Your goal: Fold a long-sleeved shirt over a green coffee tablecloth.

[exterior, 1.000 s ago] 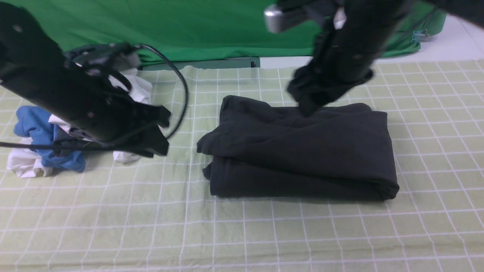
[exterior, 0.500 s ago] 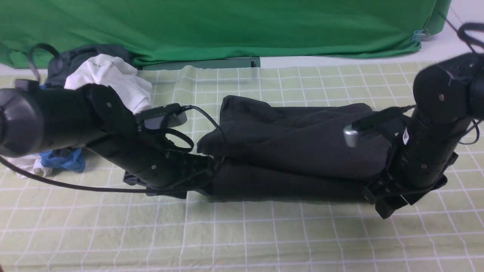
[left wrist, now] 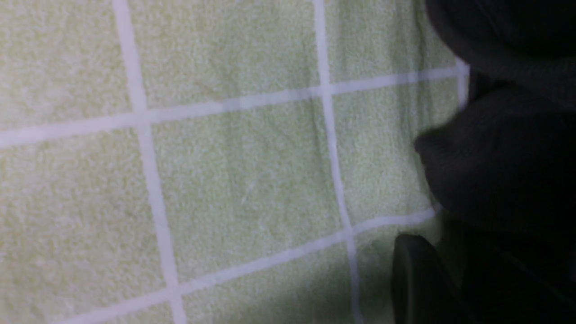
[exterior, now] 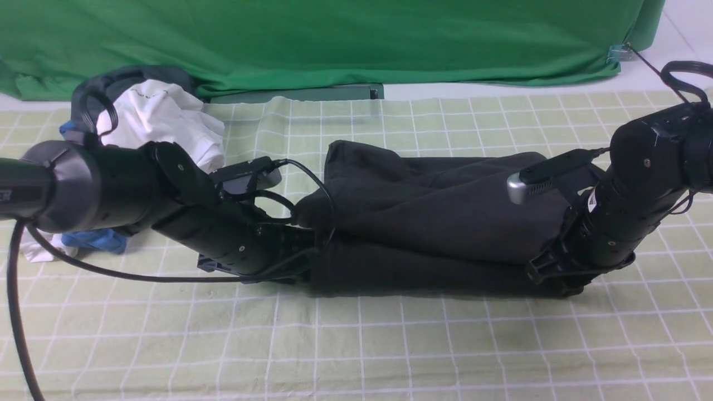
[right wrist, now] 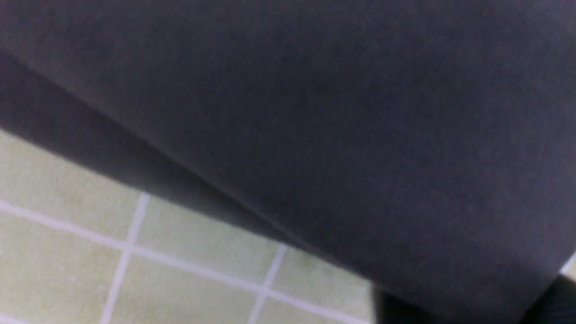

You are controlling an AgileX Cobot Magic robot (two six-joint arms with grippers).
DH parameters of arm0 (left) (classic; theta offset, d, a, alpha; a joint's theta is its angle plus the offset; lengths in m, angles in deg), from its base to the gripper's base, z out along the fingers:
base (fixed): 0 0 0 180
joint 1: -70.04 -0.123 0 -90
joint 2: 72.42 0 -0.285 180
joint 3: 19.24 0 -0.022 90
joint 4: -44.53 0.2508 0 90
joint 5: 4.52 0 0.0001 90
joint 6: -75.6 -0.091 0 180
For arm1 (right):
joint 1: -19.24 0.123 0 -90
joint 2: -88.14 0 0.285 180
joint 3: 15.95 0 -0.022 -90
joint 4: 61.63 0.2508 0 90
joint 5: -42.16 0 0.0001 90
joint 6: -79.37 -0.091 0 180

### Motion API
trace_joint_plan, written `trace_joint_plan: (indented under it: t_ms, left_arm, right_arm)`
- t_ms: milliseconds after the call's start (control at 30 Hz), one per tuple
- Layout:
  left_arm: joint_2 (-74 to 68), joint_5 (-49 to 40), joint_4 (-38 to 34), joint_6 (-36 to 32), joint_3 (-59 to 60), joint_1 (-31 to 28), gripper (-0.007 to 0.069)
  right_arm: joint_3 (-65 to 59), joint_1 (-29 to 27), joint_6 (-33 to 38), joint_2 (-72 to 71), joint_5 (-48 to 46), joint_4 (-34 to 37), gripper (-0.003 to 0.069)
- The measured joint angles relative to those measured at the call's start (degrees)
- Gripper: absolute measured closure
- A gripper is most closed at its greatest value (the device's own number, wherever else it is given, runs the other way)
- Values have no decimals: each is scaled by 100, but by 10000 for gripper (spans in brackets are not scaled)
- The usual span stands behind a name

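The black long-sleeved shirt [exterior: 445,217] lies folded in a long bundle across the green coffee tablecloth [exterior: 390,345]. My left arm lies low, and its left gripper [exterior: 303,264] is at the bundle's near left corner. In the left wrist view one finger [left wrist: 414,279] shows beside dark cloth [left wrist: 504,171]; the rest of the jaws is too dark to read. My right gripper [exterior: 557,278] is pressed onto the near right corner. In the right wrist view the shirt [right wrist: 315,112] fills the space between its fingers.
A heap of white [exterior: 161,117], blue [exterior: 89,240] and dark grey [exterior: 128,75] garments sits at the back left behind my left arm. A bright green backdrop [exterior: 334,39] hangs along the far edge. A black cable [exterior: 16,312] loops down at the left.
Both arms came down from above to the shirt's near corners. In the last half second the right gripper moved inward onto its corner and the left edged toward the shirt.
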Motion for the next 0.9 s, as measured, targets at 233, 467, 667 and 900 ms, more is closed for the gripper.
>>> trace_joint_plan:
  t_ms: [233,467,667,900]
  left_arm:
    - [105,-327,-315,-315,0,0,612]
    - [335,-571,-337,-356,5,0,611]
    - [703,-772,-213,-356,-37,0,586]
    - [546,-863,-163,-356,-67,227,436]
  right_arm:
    - [0,0,41,-215,-95,-14,597]
    - [0,0,117,-328,-231,5,597]
    - [0,0,134,-328,-241,5,597]
    - [0,-2,134,-328,-251,5,597]
